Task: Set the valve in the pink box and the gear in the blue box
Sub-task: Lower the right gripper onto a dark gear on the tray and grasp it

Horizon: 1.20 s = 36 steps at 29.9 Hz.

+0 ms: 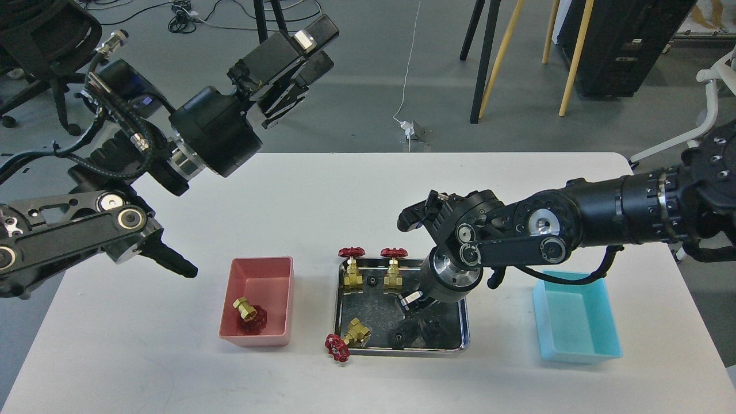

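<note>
On the table (172, 368), the steel tray (457, 345) sits centre-front, the pink box (284, 299) to its left and the blue box (609, 322) to its right. One valve (251, 313) lies in the pink box; two more valves (352, 269) stand along the tray's back edge, and a fourth (348, 339) overhangs its front-left corner.

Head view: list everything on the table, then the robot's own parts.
valves: four, brass with red handwheels; two upright at the tray's far edge, one tipped over its near-left corner, one lying in the pink box.
gears: at least three, black, on the tray floor; others may be hidden.
steel tray: one, shiny, table centre.
pink box: one, left of the tray.
blue box: one, right of the tray, empty.
table: one, white.
left gripper: black, raised, fingers apart.
right gripper: black, low over the tray, fingers unclear.
</note>
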Each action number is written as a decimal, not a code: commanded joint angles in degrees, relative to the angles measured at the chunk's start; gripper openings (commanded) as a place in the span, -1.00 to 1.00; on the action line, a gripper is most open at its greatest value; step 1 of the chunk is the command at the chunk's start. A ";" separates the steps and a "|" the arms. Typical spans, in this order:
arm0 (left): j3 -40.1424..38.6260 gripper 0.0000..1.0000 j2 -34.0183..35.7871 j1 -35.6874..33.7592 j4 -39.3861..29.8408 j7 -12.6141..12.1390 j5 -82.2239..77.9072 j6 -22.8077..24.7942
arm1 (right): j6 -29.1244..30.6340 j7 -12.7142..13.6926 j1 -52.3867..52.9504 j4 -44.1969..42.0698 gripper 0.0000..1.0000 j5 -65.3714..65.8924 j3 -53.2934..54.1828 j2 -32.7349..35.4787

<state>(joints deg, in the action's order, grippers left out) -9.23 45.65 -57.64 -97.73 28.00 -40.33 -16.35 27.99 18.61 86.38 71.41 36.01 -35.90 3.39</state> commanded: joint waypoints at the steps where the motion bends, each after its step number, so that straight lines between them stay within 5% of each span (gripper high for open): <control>1: 0.00 0.73 -0.03 0.25 0.17 0.00 -0.01 0.00 | 0.01 0.02 -0.16 0.04 0.11 0.28 -1.45 -0.14; 36: 0.00 0.74 -1.18 3.50 0.69 0.00 -0.54 -0.09 | 0.01 0.37 -6.14 -4.44 0.00 0.64 -1.62 -2.34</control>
<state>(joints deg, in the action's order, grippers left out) -9.27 44.48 -54.24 -97.04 28.00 -40.86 -16.44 28.00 18.99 80.37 66.97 36.66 -37.46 1.00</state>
